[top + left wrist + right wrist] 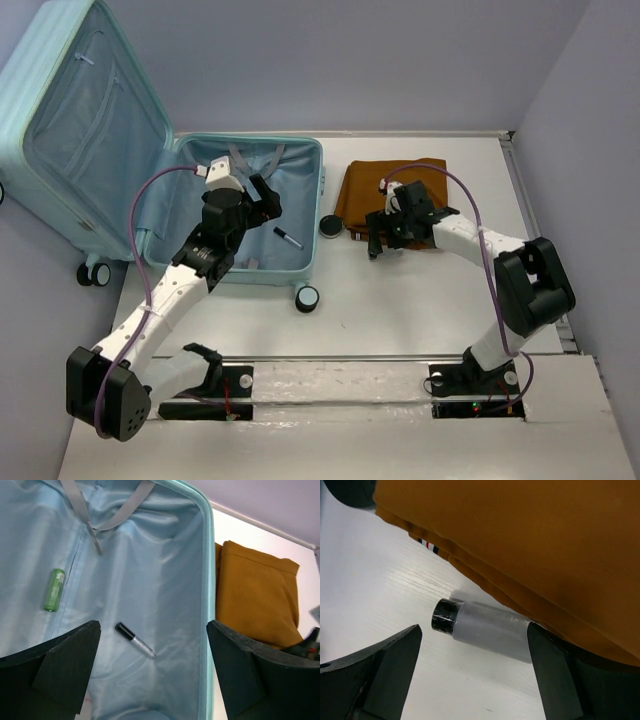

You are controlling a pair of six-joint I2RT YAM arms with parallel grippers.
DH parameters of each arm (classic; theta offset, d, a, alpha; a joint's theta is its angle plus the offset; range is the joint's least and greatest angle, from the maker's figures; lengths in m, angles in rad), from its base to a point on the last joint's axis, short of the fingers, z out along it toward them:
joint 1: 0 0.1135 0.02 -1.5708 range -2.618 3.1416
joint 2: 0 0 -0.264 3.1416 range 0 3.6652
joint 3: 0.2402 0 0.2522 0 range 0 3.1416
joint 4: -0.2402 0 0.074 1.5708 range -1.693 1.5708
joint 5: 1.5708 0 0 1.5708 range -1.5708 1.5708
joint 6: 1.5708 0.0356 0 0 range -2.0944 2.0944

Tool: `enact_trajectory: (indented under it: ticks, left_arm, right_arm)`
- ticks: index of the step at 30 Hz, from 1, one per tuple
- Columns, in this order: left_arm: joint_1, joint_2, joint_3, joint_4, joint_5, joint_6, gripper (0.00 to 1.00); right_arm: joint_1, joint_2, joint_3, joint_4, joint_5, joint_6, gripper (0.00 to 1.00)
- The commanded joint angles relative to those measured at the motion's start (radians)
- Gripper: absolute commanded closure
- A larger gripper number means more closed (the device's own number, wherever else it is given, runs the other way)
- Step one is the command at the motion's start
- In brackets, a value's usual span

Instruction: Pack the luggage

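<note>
**Both fingers wide, luggage open at the left**

From the top camera, the luggage lay open on the left of the surface, its lid propped up at the far left and its base flat. The left fingers hung over the base, above a marker on the lining. The right fingers were well to the right of the luggage, at the near edge of a folded orange cloth.

The left wrist camera showed the left fingers spread wide and holding nothing, with the luggage lining below them. Only here did a green tube show.

The right wrist camera showed the right fingers wide. A clear, black-capped bottle lay between them, not clamped, against the cloth.
</note>
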Motion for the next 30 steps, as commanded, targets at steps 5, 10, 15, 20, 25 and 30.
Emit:
enact_trajectory:
  ticks: [5, 10, 15, 20, 25, 30]
  left_arm:
    - [0.0, -0.166, 0.001, 0.069, 0.216, -0.018, 0.01]
    - [0.0, -0.249, 0.035, 0.001, 0.234, 0.02, 0.01]
    - [0.0, -0.298, 0.046, -0.024, 0.284, 0.026, 0.01]
    - [0.0, -0.315, 0.089, -0.088, 0.407, 0.08, 0.01]
    - [0.0, -0.434, 0.064, -0.173, 0.386, 0.14, 0.01]
    - [0.0, -0.617, -0.064, -0.179, 0.259, 0.169, 0.01]
  right_arm:
    - [0.033, 0.011, -0.029, -0.049, -0.08, -0.028, 0.06]
    - [0.054, -0.047, -0.092, -0.04, -0.078, 0.007, 0.06]
    - [0.12, -0.003, -0.094, -0.046, -0.004, 0.039, 0.26]
    - [0.176, 0.042, -0.051, -0.068, 0.11, 0.088, 0.68]
    - [0.235, -0.128, -0.012, -0.065, 0.109, 0.133, 0.78]
    - [0.375, -0.189, 0.174, -0.008, 0.067, 0.179, 0.79]
